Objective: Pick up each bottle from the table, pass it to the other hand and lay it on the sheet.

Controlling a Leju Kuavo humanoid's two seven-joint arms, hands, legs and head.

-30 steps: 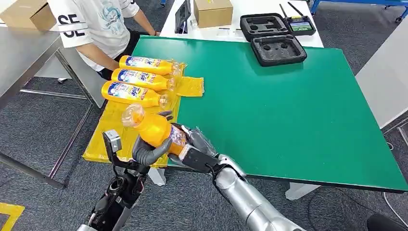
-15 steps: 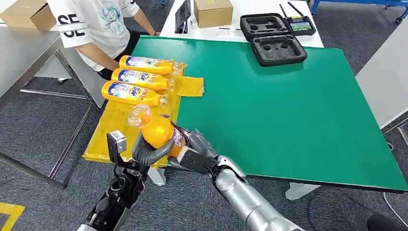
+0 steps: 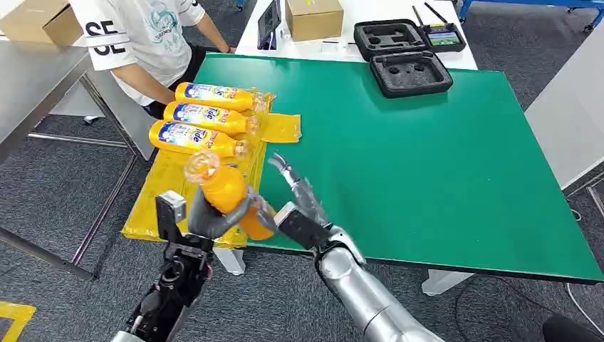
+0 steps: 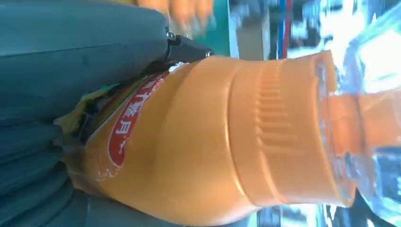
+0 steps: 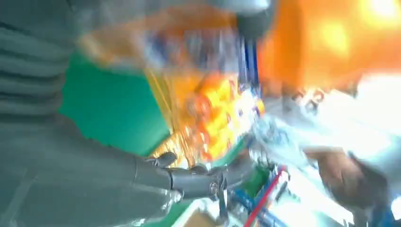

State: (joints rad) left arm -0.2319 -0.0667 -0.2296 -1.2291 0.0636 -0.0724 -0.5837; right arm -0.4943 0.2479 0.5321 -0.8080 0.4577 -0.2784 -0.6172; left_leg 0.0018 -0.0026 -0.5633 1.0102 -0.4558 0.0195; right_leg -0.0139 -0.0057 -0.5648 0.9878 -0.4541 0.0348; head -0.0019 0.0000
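A: Left hand (image 3: 214,217) wraps the orange bottle (image 3: 226,191), cap tilted up toward the sheet (image 3: 160,199); right hand (image 3: 298,192) spread, just beside it.

B: Sheet lies ahead to the left, three bottles (image 3: 203,117) on its far end.

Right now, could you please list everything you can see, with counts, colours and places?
held bottle: one, orange, in the left robot hand.
laid bottles: three, orange, side by side on the sheet.
sheet: one, yellow, table's left edge.
table: one, green.
foam case: one, black, open, far side.
cardboard boxes: two, brown, far side and far left.
person: one, white shirt, far left.
left robot hand: grips the bottle.
right robot hand: open, beside the bottle.
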